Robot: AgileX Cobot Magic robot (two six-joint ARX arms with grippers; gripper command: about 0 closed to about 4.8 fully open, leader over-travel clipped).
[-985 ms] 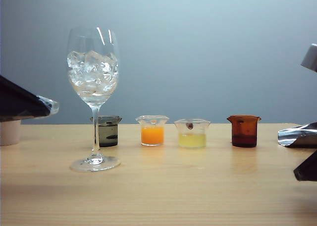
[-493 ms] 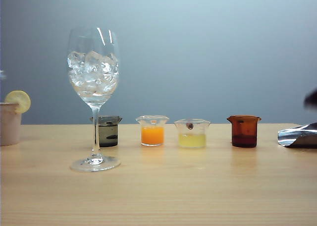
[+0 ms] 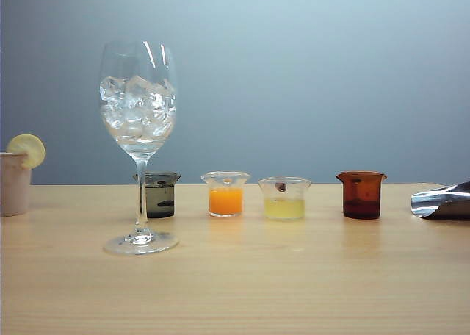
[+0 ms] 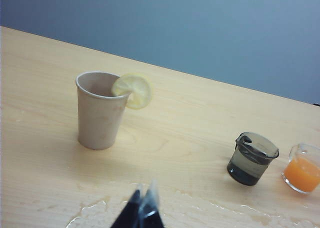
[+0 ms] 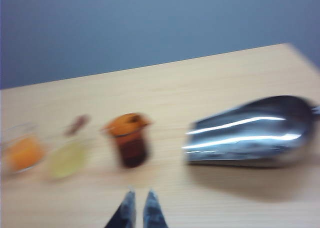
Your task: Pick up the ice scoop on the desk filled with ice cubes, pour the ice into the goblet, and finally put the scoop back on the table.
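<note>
Both fingers [image 4: 141, 208] [image 5: 136, 211] closed; no legible labels

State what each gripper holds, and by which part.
Nothing. Left gripper and right gripper are shut and empty; the shiny steel ice scoop lies alone on the light-wood table.

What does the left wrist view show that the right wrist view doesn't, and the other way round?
Only the left wrist view: the beige cup with its lemon slice, the grey beaker, water puddled on the table, and the shut left claw.

Only the right wrist view: the empty ice scoop lying on the table, the brown beaker, the yellow beaker, and the shut right claw.

Both: the orange beaker.
</note>
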